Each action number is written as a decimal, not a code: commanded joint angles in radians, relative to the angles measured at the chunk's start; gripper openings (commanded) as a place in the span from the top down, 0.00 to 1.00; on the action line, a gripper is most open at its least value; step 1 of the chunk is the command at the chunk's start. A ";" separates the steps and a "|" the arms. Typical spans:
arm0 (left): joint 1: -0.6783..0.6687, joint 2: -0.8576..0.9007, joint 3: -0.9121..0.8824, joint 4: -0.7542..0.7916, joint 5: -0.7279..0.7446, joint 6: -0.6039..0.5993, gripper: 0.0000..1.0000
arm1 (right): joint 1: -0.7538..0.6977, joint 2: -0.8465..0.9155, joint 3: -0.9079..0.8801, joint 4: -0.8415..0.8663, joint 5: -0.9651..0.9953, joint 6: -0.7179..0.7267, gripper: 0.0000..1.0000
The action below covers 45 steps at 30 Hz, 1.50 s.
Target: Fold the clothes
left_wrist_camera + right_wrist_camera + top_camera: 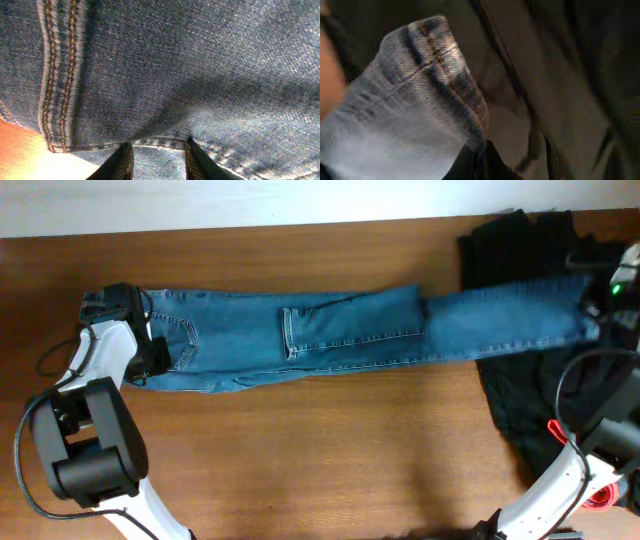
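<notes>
The blue denim jeans lie stretched in a long band across the table, waist at the left and leg hem at the right. My left gripper is at the waist end. In the left wrist view its two fingers stand narrowly apart with denim lying beneath them. My right gripper holds the far leg end over the black garments. In the right wrist view its jaws are shut on the stitched hem, which is lifted and bunched.
A heap of black garments covers the right end of the wooden table and fills the right wrist background. A small red-pink item lies near the right arm's base. The pale wall strip borders the far edge.
</notes>
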 commanded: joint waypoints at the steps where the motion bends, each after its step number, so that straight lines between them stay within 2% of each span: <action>1: 0.002 0.013 0.017 -0.002 -0.003 -0.006 0.66 | 0.013 -0.035 0.031 0.015 0.023 -0.002 0.96; 7: 0.002 0.013 0.017 -0.011 -0.003 -0.006 0.66 | 0.016 0.016 0.027 0.014 0.071 -0.001 0.94; 10: 0.002 0.013 0.017 -0.019 -0.003 -0.006 0.66 | 0.016 0.030 0.027 0.010 0.093 0.003 0.63; 14: 0.002 0.013 0.017 -0.018 -0.003 -0.006 0.66 | 0.015 0.025 0.027 -0.010 0.093 0.008 0.54; 23: 0.002 0.013 0.017 -0.009 -0.003 -0.006 0.66 | 0.044 -0.074 0.028 -0.076 0.001 0.010 0.54; 28: 0.021 0.013 0.017 0.012 -0.003 -0.010 0.67 | 0.113 -0.174 0.028 -0.140 -0.024 0.004 0.54; 36: 0.190 0.013 0.017 0.042 0.000 -0.014 0.67 | 0.281 -0.253 0.028 -0.271 -0.022 -0.002 0.54; 39: 0.252 0.013 0.017 0.063 0.049 -0.014 0.67 | 0.346 -0.251 0.028 -0.306 -0.021 -0.022 0.53; 45: 0.332 0.013 0.017 0.110 0.241 -0.013 0.68 | 0.499 -0.251 0.028 -0.296 0.031 -0.046 0.53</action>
